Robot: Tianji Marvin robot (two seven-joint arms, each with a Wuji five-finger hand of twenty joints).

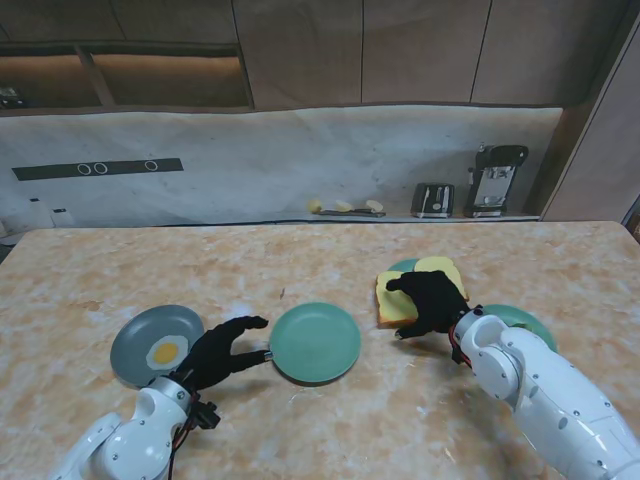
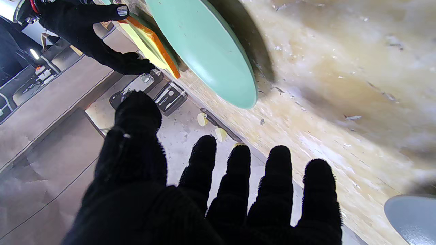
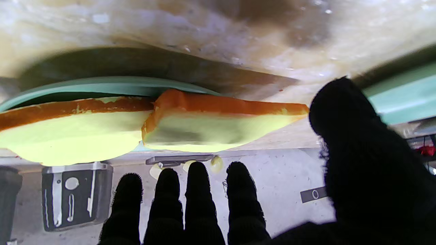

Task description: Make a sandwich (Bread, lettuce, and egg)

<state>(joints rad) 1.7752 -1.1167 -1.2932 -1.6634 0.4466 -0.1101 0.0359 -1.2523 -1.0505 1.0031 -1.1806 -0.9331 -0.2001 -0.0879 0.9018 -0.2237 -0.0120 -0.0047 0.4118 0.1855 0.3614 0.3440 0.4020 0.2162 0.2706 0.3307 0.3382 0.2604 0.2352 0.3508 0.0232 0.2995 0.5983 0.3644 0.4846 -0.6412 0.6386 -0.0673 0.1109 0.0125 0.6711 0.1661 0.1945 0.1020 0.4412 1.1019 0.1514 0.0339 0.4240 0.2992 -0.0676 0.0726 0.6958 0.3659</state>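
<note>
I judge I'm at the first step, fetching bread. My right hand (image 1: pixel 428 300) hovers spread over the two bread slices (image 1: pixel 398 298), holding nothing; next it must close on one slice and carry it to the empty green plate (image 1: pixel 315 342). My left hand (image 1: pixel 218 352), fingers apart, waits beside that plate, the fried egg (image 1: pixel 166 352) just beyond.

This was a kitchen. A long stone-look counter (image 1: pixel 300 260) ran under brown wall cupboards (image 1: pixel 400 50). At the back stood a small toaster (image 1: pixel 433 200) and a black machine (image 1: pixel 496 180), maybe for coffee. Plates (image 1: pixel 315 342) with bread (image 1: pixel 400 300) and a fried egg (image 1: pixel 166 352) sat on the counter.
</note>
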